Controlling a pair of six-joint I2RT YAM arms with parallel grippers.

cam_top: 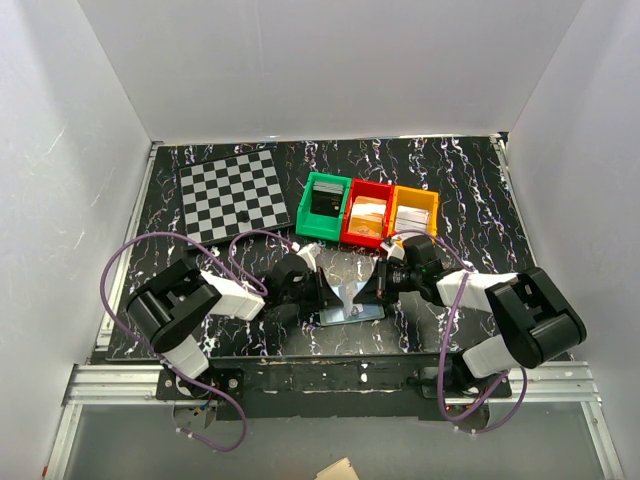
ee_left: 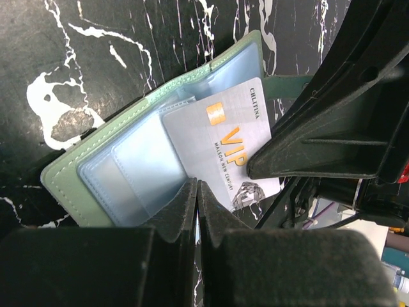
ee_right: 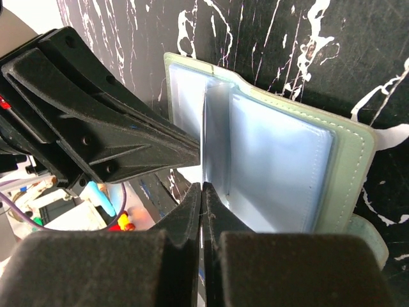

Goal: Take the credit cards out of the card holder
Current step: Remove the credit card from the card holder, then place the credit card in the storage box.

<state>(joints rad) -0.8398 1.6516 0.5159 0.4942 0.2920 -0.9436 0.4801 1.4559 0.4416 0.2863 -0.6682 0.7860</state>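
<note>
The card holder lies open on the marbled table, sage-green outside, pale blue pockets inside. A silver credit card marked VIP is out of the pocket, held up between my two grippers. From above it shows as a pale raised sheet. My right gripper is shut, and the thin sheet runs edge-on into its tips. Its tips lie over the card's lower right. My left gripper is shut too, tips pinching the card's left edge.
Behind the holder stand a green bin, a red bin and an orange bin. A checkerboard lies at the back left. White walls close in the table on three sides.
</note>
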